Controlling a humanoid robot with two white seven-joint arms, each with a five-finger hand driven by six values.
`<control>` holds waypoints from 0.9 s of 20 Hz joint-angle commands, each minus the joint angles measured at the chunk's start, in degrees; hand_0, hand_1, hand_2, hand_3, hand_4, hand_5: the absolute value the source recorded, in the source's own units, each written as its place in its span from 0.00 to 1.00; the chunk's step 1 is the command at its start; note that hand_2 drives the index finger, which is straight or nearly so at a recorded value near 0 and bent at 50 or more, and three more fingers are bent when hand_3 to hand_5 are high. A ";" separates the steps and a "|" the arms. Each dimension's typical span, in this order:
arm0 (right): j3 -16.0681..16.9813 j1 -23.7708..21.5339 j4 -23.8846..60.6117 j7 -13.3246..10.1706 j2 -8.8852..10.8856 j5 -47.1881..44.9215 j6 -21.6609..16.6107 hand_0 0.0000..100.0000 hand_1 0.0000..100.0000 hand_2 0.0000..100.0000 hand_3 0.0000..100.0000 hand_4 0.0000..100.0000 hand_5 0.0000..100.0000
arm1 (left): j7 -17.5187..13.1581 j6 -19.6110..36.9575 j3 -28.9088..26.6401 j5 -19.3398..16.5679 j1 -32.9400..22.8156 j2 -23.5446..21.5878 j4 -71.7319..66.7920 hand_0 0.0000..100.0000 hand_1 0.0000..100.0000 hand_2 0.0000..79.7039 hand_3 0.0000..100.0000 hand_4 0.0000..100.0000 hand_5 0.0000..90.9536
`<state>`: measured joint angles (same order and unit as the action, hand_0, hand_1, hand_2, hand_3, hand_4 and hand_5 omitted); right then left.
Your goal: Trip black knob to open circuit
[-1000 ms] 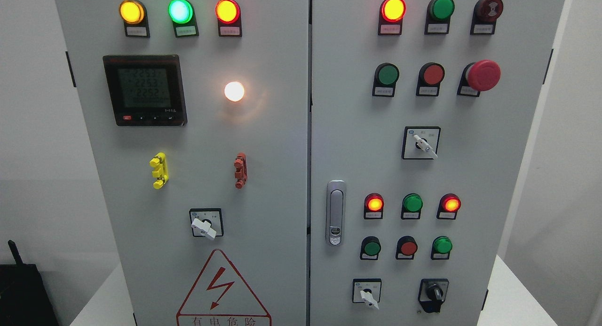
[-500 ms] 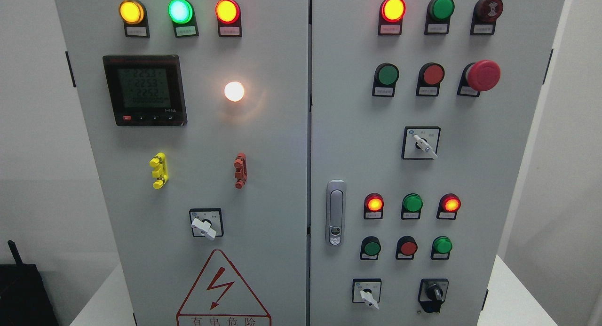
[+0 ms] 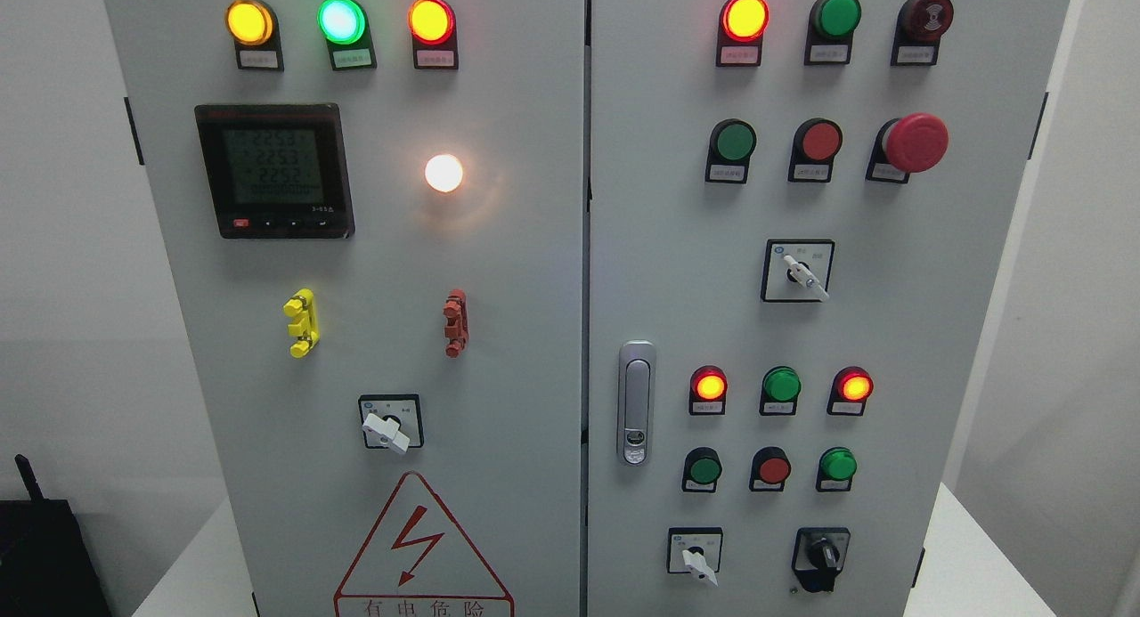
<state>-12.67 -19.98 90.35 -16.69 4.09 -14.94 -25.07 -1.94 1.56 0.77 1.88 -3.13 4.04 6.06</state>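
Note:
A grey electrical cabinet (image 3: 534, 288) with two doors fills the head view. The black knob (image 3: 823, 557) is a rotary switch at the lower right of the right door, its handle standing upright. Neither of my hands nor either arm shows anywhere in the picture.
A white selector switch (image 3: 697, 559) sits left of the black knob, two more (image 3: 804, 275) (image 3: 386, 429) higher up. Lit lamps, green and red push buttons, a red mushroom stop button (image 3: 914, 142), a door latch (image 3: 635, 401) and a meter (image 3: 272, 169) cover the doors. A black box (image 3: 44, 555) stands at lower left.

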 commanded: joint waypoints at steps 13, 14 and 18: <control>2.57 2.49 10.46 2.45 -0.31 0.00 7.84 0.00 0.02 0.00 1.00 1.00 1.00 | 0.01 0.11 -0.07 0.14 0.14 0.09 0.01 0.12 0.39 0.00 0.00 0.00 0.00; 2.65 2.84 10.98 2.45 -0.31 0.00 8.37 0.00 0.02 0.00 1.00 1.00 1.00 | 0.01 0.11 -0.07 0.14 0.14 0.09 0.01 0.12 0.39 0.00 0.00 0.00 0.00; 4.32 5.39 11.60 2.54 -0.31 -0.09 10.22 0.00 0.02 0.00 1.00 1.00 1.00 | 0.01 0.11 -0.07 0.14 0.14 0.09 0.01 0.12 0.39 0.00 0.00 0.00 0.00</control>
<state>-9.34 -15.62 100.21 -14.59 3.89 -14.94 -14.86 -1.95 1.55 0.77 1.89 -3.13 4.04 6.06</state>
